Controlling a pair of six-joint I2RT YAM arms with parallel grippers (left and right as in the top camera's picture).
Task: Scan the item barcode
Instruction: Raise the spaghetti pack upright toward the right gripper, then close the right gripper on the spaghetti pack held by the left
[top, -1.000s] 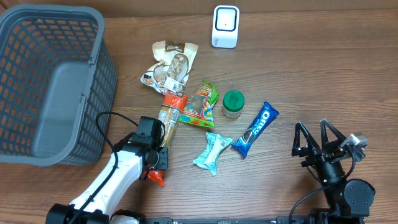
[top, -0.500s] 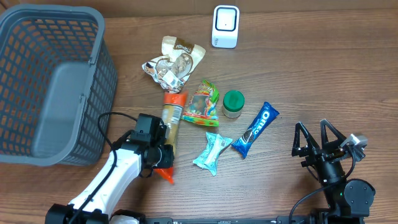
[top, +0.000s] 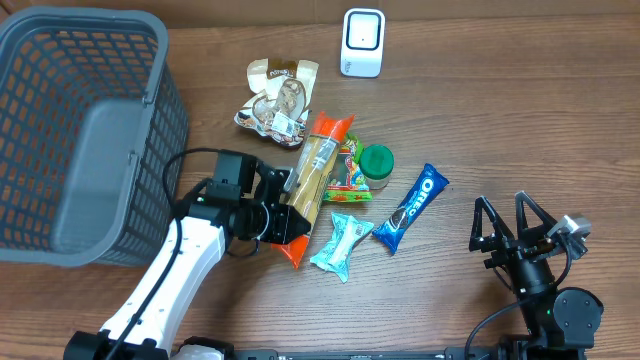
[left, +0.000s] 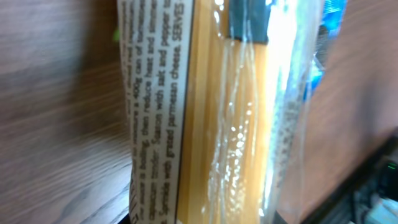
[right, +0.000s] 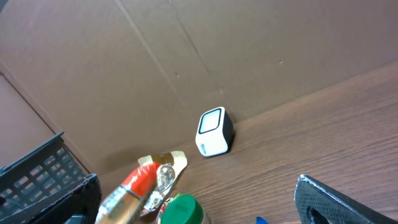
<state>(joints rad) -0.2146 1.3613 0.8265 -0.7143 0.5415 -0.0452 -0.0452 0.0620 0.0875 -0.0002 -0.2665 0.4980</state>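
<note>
**Overhead view.** The left hand (top: 283, 218) pinches the near end of a long clear spaghetti packet with orange ends (top: 316, 165). The packet is held up above the centre of the brown wooden desk (top: 500, 100), and its free end points toward 1 o'clock. A white box-shaped barcode scanner (top: 362, 42) stands at 12 o'clock, well apart from the packet. A grey plastic mesh basket (top: 40, 60) fills the 9 to 10 o'clock side. A green-lidded jar (top: 376, 165) sits just beside the packet at its 3 o'clock. The right hand (top: 501, 200) rests at 4 o'clock, spread wide and holding nothing.

**Left wrist view.** The packet (left: 205, 124) fills the frame, with yellow strands behind clear film and a white printed text panel. No barcode can be made out on this face.

**Right wrist view.** The scanner (right: 213, 132) stands before a cardboard wall. The packet's orange end (right: 134, 183) shows at 7 o'clock, and 1 dark finger (right: 329, 202) at 5 o'clock.

**Progress, as judged.** Step 1, the grasp, appears done. 2 steps are left: carrying the packet toward 12 o'clock, then turning its barcode to face the scanner.
</note>
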